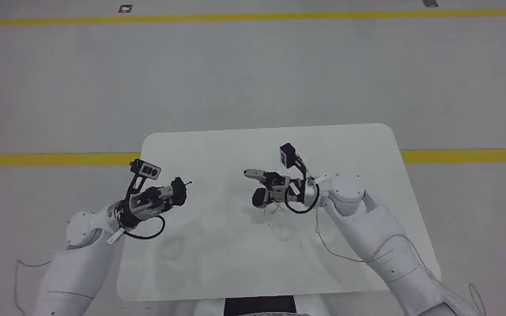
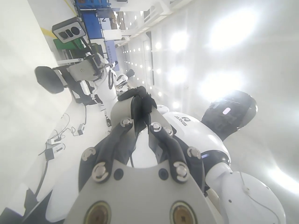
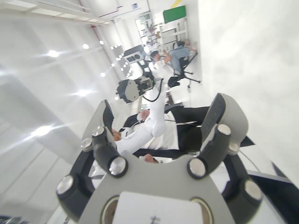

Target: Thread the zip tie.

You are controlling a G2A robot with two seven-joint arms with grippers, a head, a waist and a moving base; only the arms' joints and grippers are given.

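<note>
My left gripper is over the left part of the white table, shut on a thin black zip tie. The tie's crumpled dark end sticks out past the fingertips. My right gripper hangs near the table's middle, facing the left one across a gap. Its jaws stand wide open with nothing between the two black pads. The right wrist view looks past its own gripper to the left gripper farther off.
Some thin pale strands lie on the table just below the right gripper; what they are I cannot tell. Yellow floor lines run behind the table. The table's far half is bare.
</note>
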